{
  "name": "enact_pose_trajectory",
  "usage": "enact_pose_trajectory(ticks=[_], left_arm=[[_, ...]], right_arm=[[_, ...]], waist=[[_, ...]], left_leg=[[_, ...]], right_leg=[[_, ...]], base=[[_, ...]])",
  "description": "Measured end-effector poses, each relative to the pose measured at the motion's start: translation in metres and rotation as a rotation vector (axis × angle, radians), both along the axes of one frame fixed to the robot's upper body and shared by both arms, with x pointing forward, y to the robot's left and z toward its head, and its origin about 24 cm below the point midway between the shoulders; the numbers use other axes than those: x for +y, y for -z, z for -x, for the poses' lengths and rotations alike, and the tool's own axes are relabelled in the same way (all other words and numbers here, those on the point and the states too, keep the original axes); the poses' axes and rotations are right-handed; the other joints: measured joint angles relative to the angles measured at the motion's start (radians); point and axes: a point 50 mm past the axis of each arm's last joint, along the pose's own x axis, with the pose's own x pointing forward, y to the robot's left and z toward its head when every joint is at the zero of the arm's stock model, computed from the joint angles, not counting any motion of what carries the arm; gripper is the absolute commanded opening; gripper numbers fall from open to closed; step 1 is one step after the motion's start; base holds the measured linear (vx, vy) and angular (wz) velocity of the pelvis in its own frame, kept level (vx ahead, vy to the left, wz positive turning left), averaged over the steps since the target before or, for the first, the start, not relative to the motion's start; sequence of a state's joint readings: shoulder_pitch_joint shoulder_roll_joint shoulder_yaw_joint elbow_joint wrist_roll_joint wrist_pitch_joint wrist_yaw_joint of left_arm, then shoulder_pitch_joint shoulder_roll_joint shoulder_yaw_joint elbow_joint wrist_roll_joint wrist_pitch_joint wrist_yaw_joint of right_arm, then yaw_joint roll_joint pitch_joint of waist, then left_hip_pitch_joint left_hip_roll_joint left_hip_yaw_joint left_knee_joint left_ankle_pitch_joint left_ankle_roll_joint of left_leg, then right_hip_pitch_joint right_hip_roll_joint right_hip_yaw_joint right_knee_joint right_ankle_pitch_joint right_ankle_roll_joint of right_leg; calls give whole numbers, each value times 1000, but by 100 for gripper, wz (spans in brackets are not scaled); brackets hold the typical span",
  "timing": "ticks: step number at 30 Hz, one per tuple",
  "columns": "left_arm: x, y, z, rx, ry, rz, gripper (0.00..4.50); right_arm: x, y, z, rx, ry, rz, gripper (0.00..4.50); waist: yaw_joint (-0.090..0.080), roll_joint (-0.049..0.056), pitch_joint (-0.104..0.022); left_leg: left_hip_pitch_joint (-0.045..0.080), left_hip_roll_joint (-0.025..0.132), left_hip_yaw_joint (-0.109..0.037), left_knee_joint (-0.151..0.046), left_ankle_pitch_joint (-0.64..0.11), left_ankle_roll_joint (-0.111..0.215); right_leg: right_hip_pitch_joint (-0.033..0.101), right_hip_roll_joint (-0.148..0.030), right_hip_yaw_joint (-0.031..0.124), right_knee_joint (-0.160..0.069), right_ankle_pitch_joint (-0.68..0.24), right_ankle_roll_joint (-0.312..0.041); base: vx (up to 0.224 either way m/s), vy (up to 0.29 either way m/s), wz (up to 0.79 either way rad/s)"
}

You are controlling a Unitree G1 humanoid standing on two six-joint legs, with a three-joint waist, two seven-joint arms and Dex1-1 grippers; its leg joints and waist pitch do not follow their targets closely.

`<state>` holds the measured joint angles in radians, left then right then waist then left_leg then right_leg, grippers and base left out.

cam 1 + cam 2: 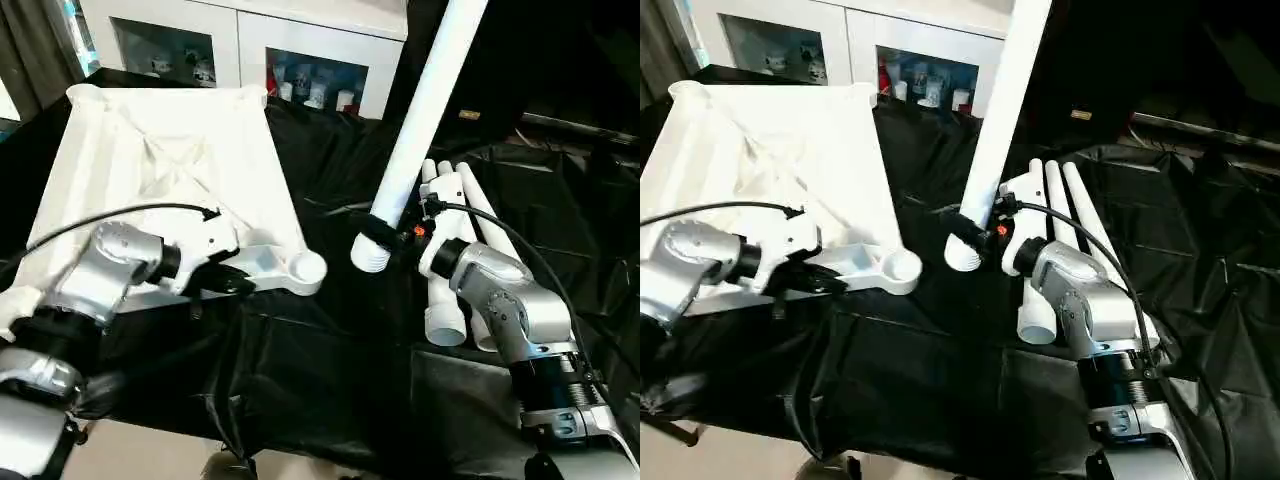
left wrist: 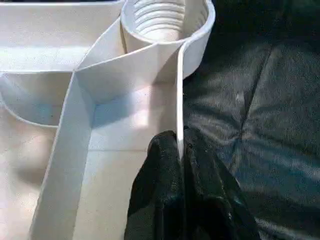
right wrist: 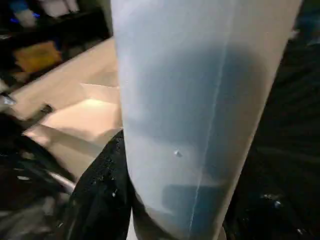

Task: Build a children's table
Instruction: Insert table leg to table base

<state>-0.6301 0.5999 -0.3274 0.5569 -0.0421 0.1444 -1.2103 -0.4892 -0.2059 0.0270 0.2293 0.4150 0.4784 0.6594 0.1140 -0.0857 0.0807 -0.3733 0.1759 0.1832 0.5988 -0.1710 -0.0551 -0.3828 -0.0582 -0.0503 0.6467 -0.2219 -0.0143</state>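
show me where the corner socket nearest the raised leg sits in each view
Left eye view: corner socket at centre, left of the raised leg.
Right eye view: left of centre.
Left wrist view: the ribbed ring at the top.
Right wrist view: cannot tell; the leg blocks it.
Shared landmark: the left gripper pinching the table top's rim beside the socket.

Silver jointed forearms (image 1: 110, 265), black looping cables (image 1: 1110, 270), glossy black fingers (image 2: 160, 200), possibly rubber-coated

A white tube leg (image 3: 200, 110) stands close ahead — the right tool (image 3: 175, 220) clamps it, one black finger (image 3: 102, 200) against its side, tabletop (image 3: 75, 100) beyond.
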Motion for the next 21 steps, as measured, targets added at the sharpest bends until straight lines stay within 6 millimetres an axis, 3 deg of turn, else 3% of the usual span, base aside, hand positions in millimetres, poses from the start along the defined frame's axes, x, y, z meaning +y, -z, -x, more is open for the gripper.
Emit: enact_pose_trajectory(ticks=[7,21], left_arm=[[-36,7,1,-7,57,78,0],[-41,9,-1,-51,98,8,0]], right_arm=[[9,-5,1,5,-65,-4,189],[10,7,3,54,-116,114,189]], waist=[[10,0,0],[11,-4,-3]], left_leg=[[0,0,4,0,0,0],[1,0,4,0,0,0]], right_leg=[[1,-3,0,0,0,0],[3,-2,0,0,0,0]], base=[[0,0,0],[0,0,0]])
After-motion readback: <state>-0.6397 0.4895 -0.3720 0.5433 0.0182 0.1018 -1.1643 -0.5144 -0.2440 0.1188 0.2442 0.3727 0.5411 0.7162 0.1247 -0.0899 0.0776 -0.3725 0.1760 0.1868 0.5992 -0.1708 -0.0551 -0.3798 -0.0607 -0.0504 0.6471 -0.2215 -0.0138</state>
